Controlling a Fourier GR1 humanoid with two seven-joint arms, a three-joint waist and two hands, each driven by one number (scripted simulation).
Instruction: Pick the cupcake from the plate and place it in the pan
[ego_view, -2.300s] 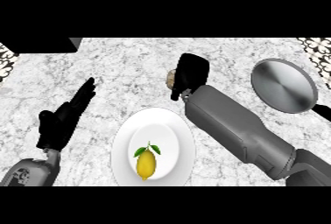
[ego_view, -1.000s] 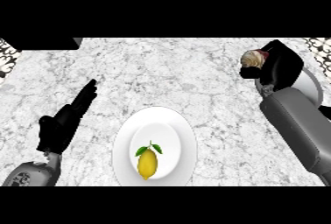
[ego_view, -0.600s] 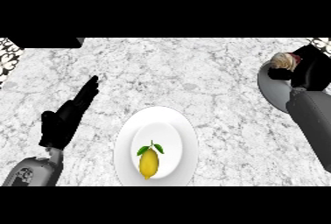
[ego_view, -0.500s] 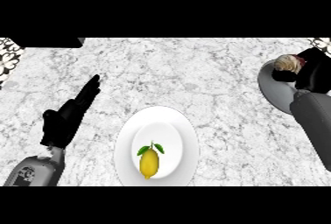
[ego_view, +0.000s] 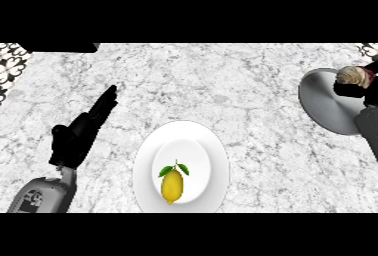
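The cupcake (ego_view: 349, 75), pale frosting on top, is at the right edge over the grey pan (ego_view: 325, 102). My right hand (ego_view: 357, 90) is shut on it, black fingers curled round its lower part, most of the hand cut off by the view's edge. I cannot tell whether the cupcake touches the pan's bottom. The white plate (ego_view: 208, 150) sits at the lower middle and holds only a yellow lemon (ego_view: 171, 185) with green leaves. My left hand (ego_view: 81, 131) rests open at the left, fingers straight and pointing up and right, apart from the plate.
The marble counter (ego_view: 199, 80) spreads between the plate and the pan. A dark object (ego_view: 59, 47) shows at the top left edge, and a patterned strip (ego_view: 10, 62) runs along the far left.
My right hand carried the cupcake from above the plate to the right and now holds it over the pan. The left hand stayed put.
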